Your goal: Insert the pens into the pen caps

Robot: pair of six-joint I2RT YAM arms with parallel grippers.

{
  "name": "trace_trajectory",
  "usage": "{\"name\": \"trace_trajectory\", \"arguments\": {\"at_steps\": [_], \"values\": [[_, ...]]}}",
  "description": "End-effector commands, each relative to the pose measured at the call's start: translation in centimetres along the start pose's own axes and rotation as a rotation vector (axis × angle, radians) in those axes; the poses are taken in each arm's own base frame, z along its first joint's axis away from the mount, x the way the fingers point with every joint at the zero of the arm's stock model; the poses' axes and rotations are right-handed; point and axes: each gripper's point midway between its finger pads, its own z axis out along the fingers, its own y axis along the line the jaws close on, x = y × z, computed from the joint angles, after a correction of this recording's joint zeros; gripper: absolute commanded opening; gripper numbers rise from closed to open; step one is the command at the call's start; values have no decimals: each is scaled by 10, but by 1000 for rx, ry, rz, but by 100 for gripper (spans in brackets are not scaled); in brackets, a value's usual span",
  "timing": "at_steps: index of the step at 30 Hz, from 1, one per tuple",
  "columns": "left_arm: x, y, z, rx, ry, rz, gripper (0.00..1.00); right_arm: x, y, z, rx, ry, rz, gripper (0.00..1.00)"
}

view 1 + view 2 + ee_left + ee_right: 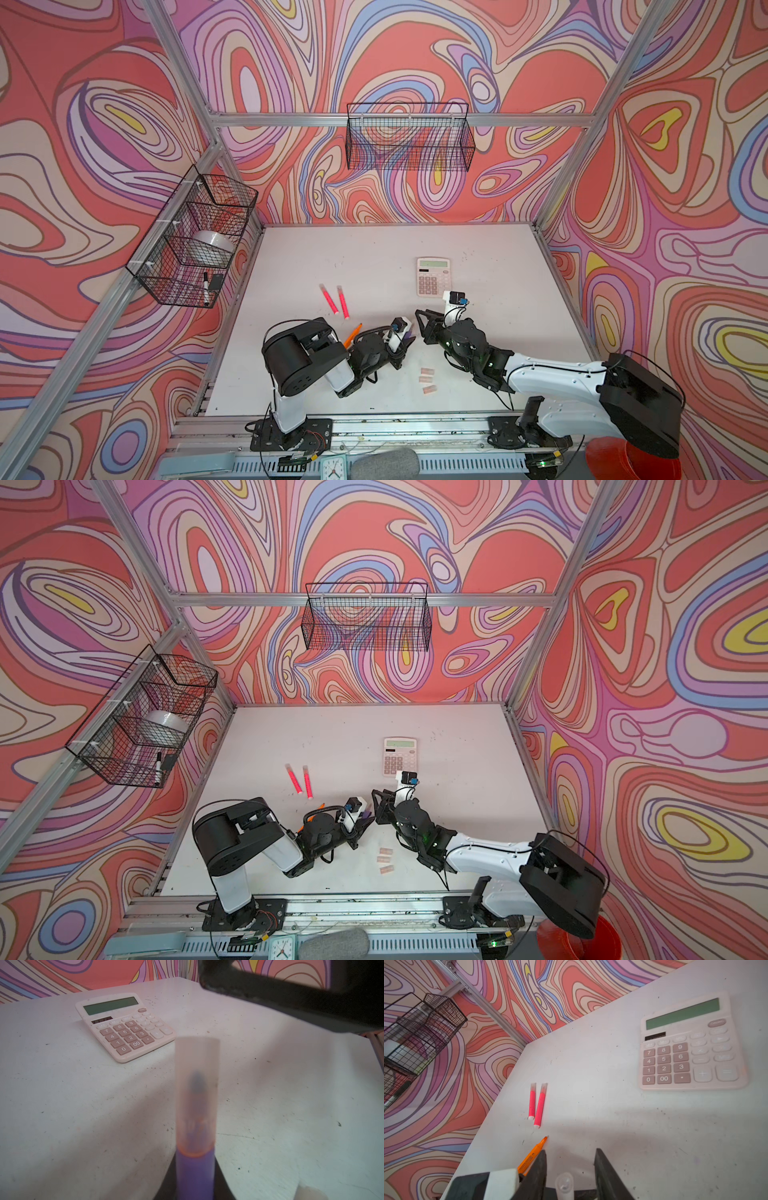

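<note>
Clamping purple pen (pixel 195 1174), left fingers (pixel 222 1190); right fingers (pixel 604 1172) apart.

The left arm (pixel 336 376) is folded back on itself, its forearm low over the counter (pixel 374 257) and pointing toward the middle. The left tool (pixel 410 340) is clamped on the purple pen (pixel 195 1172). The right arm (pixel 552 374) reaches in low from the other side, and the right tool (pixel 570 1154) faces the left one nearly tip to tip, jaws standing apart.
</note>
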Motion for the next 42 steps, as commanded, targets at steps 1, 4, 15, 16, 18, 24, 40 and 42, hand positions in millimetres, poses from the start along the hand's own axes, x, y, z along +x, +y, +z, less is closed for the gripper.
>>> {"name": "trace_trajectory", "arguments": {"at_steps": [1, 4, 15, 16, 18, 24, 40, 42], "values": [[-16, -3, 4, 14, -63, 18, 0, 0, 10, 7, -30, 20, 6, 36], [-17, -2, 3, 11, -65, 19, 0, 4, 5, 13, -12, 34, 19, 31], [-16, -2, 2, 8, -64, 18, 0, 20, 7, 30, -16, 96, 28, 22], [-17, -2, 2, 10, -65, 21, 0, 22, 7, 32, -16, 103, 27, 20], [-18, -2, 2, 7, -68, 22, 0, 26, 7, 34, -16, 117, 22, 14], [-18, 2, 6, -16, -69, 15, 0, 40, 11, 37, -36, 181, 10, 0], [-39, 18, 2, -112, -133, -29, 0, 83, 19, 30, -20, 268, -75, 0], [-54, 26, -5, -162, -175, -32, 0, 87, 22, 24, -63, 270, -43, 0]]}}
